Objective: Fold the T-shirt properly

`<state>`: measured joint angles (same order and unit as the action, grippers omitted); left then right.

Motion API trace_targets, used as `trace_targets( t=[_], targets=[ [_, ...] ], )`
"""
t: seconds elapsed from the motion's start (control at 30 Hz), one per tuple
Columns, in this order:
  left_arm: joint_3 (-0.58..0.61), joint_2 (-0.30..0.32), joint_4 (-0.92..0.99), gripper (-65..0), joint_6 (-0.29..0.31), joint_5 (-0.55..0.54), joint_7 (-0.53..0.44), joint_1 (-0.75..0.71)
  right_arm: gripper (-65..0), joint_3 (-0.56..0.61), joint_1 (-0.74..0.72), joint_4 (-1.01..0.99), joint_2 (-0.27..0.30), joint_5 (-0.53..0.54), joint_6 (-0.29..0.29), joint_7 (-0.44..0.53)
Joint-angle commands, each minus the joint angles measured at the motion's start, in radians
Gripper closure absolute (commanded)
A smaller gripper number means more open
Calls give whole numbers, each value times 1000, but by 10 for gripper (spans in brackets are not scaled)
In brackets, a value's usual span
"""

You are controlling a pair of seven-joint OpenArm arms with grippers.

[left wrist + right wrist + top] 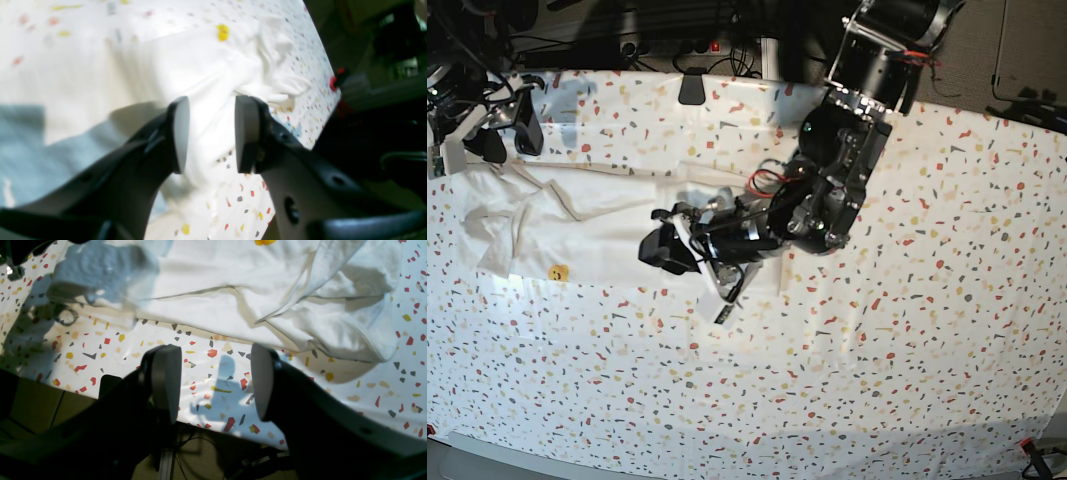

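The T-shirt [597, 220] is a long white band across the left middle of the table, plain side up, with a small yellow spot [557, 272] near its front edge. My left gripper [659, 252] hovers well above the band's right part. In the left wrist view it [208, 133] is open, with white cloth [200, 63] below the gap and nothing between the pads. My right gripper [499, 135] is at the far left corner. In the right wrist view it [213, 383] is open and empty over the speckled cover, just short of a rumpled sleeve [350, 323].
The speckled table cover [907, 330] spreads over the whole table. Its edge [233, 436] runs right under my right gripper. A red clamp [333, 81] grips the table edge beyond the shirt. Cables and dark gear [687, 45] crowd the far side.
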<state>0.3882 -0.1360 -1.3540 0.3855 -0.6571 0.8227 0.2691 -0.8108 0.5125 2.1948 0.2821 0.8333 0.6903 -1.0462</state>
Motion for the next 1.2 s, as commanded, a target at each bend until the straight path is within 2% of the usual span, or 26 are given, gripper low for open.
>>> trace_targets(
  t=[0.0, 0.23, 0.4, 0.43, 0.47, 0.6, 0.8, 0.93, 1.03, 1.17],
  targets=[
    [11, -15, -16, -222, 11, -21, -22, 35, -329, -6, 0, 18, 14, 16, 8, 19],
    [35, -13, -16, -222, 3, 64, -26, 98, -329, -6, -10, 18, 14, 2, 8, 28],
    [31, -13, -16, -222, -17, 180, 30, 142, -329, -8, -150, 9, 18, -243, 8, 43],
    [31, -13, -16, -222, -20, 195, 47, 151, -329, -8, -179, -2, 29, -258, 0, 43],
    [31, -13, -16, -222, -23, 197, 59, 158, -329, -8, -203, -16, 45, -258, -23, 43],
    [31, -13, -16, -222, -23, 197, 71, 169, -329, -8, -290, -132, 117, -258, -24, 44],
    [32, -13, -16, -222, -23, 197, 98, 168, -331, -8, -398, -475, 248, -251, -25, 77],
    [32, -13, -16, -222, -23, 197, 97, 168, -470, -8, -462, -703, 352, -208, -24, 139],
    [32, -13, -16, -222, -23, 197, 97, 168, -475, -7, -510, -829, 420, -185, -24, 174],
    [32, -13, -16, -222, -23, 196, 97, 168, -475, 2, -584, -1000, 507, -143, -24, 172]
  ],
)
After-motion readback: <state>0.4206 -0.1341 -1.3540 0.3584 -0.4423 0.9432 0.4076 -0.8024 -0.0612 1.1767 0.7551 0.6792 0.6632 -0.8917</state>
